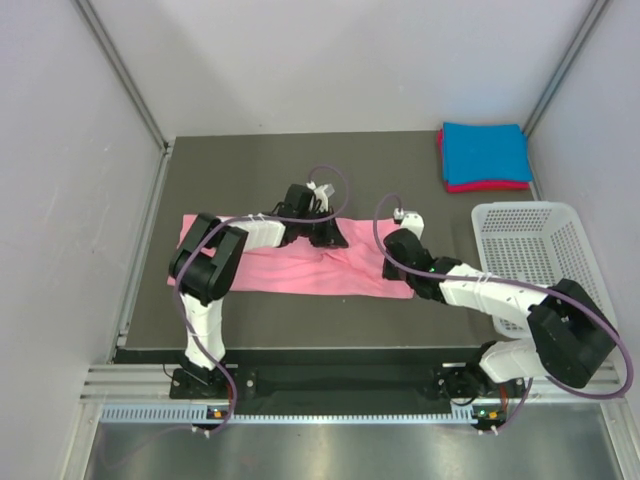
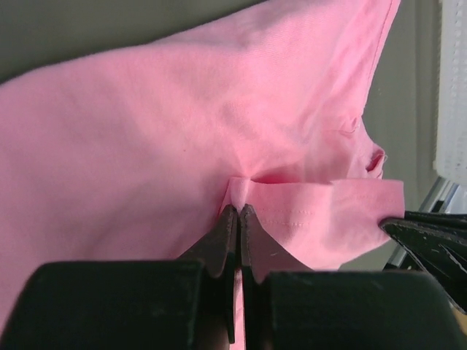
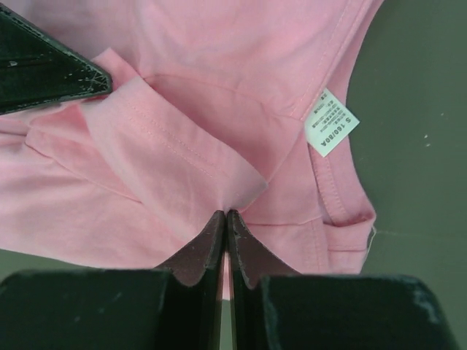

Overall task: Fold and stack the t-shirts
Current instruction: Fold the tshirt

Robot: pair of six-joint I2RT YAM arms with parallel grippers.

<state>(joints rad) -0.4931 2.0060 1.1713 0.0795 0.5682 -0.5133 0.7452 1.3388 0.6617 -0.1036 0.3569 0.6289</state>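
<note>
left gripper (image 2: 238,213): clamped on pink t-shirt (image 1: 300,272) fold; right gripper (image 3: 225,216): clamped on same shirt | blue t-shirt (image 1: 485,150): folded atop magenta-red t-shirt (image 1: 480,187)

White-black arms (image 1: 203,325), purple cables (image 1: 376,225), black wedge-fingered hands (image 2: 235,210).

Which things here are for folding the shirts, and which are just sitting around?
For the job:
pink t-shirt, pinched by the left gripper and the right gripper
blue t-shirt, folded, at the far right corner
red t-shirt, folded, under the blue one

Just lying about:
white basket, beside the right arm
</note>
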